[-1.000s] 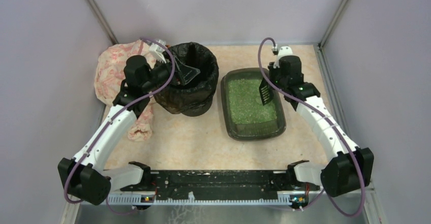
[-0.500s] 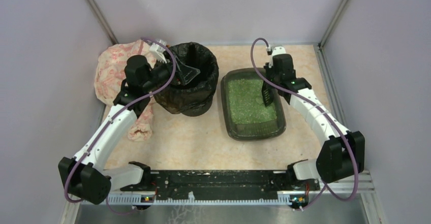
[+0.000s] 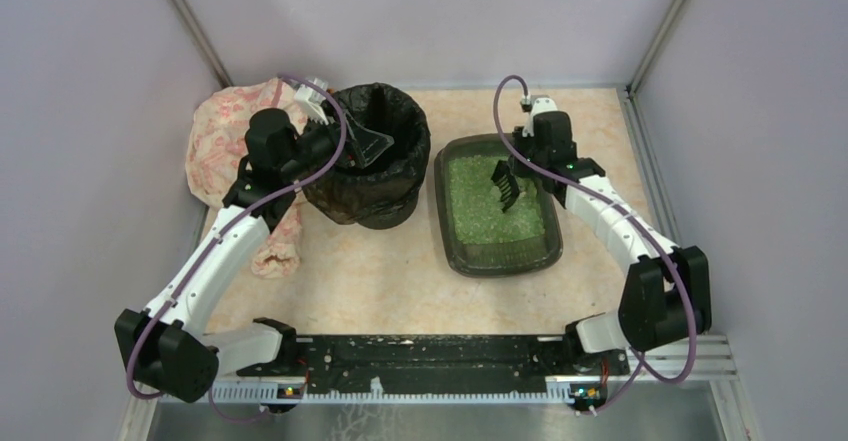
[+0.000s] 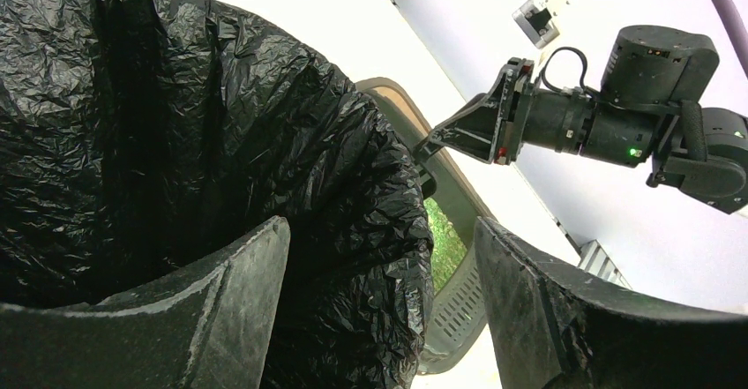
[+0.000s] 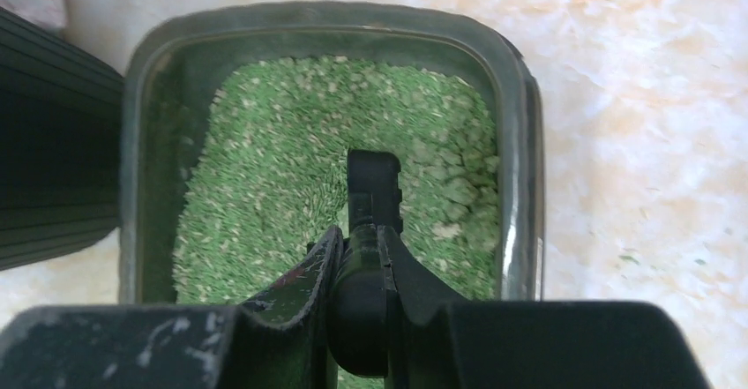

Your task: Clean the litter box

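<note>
The litter box (image 3: 441, 201), a dark grey-green tray of green litter (image 3: 480, 211), lies right of centre. My right gripper (image 3: 524, 158) is shut on the handle of a black slotted scoop (image 3: 505, 184), whose blade sits over the litter in the far half. In the right wrist view the gripper (image 5: 357, 250) clamps the scoop (image 5: 374, 182) above the litter (image 5: 265, 168), with the box rim (image 5: 522, 142) to the right. My left gripper (image 3: 370, 147) is open at the bin (image 3: 385, 201) lined with a black bag. Its fingers (image 4: 229, 301) are over the bag's open mouth.
A pink-patterned cloth (image 3: 222, 146) lies behind and left of the bin, under the left arm. Purple walls close in the back and both sides. A black rail (image 3: 420, 356) runs along the near edge. The right arm (image 4: 617, 124) shows in the left wrist view.
My right gripper moved left from the box's right side toward the middle of the litter and turned the scoop. The left arm has not moved.
</note>
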You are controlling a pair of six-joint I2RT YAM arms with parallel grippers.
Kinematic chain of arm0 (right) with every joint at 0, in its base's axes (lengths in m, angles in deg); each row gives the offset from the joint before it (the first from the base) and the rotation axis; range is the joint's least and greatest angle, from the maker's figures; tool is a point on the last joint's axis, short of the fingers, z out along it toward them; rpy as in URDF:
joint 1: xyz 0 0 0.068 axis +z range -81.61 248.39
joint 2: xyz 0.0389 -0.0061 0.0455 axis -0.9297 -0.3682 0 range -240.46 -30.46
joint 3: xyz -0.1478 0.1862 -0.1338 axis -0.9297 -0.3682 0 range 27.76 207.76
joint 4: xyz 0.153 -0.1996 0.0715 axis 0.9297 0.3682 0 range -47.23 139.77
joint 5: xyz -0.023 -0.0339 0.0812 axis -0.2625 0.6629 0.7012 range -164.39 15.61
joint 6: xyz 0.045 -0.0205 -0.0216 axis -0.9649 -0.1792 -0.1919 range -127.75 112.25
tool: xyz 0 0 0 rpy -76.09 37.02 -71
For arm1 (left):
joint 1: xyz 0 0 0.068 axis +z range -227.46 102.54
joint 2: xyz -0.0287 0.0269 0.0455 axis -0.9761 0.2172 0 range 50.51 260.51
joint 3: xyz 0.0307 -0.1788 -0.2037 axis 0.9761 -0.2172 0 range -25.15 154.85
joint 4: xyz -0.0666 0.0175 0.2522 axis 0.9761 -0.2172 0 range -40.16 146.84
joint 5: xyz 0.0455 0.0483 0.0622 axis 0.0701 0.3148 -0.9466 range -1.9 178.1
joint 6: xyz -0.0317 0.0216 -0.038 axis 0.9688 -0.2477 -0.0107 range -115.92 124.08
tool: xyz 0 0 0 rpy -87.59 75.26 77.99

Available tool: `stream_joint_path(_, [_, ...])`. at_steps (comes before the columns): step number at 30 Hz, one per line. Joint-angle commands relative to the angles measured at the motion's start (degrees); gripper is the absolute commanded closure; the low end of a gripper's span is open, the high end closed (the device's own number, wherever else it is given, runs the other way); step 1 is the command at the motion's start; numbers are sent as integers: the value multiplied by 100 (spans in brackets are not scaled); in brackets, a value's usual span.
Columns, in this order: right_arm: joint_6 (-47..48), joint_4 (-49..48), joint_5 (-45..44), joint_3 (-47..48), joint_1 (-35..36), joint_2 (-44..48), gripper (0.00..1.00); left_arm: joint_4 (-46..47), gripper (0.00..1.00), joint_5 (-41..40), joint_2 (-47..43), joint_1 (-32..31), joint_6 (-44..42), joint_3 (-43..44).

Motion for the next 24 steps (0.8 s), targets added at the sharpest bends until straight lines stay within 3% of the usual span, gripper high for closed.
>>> stream_joint_path(1, [-771,-719,834,-63,-111,-109,100,23,18,8,-41,46,-106,77])
stream_joint_path(5, [-1456,-1453,1738,-401,-473,-116,100,29,18,23,-40,46,-93,68])
stream_joint_path(9, [-1625,-1610,1898,-598,-564,-311,100,44,18,45,-30,47,-78,59])
stream_joint_path(24, [-3259,-3949,3436,-1786,-993,-867,100,56,18,63,4,47,-62,52])
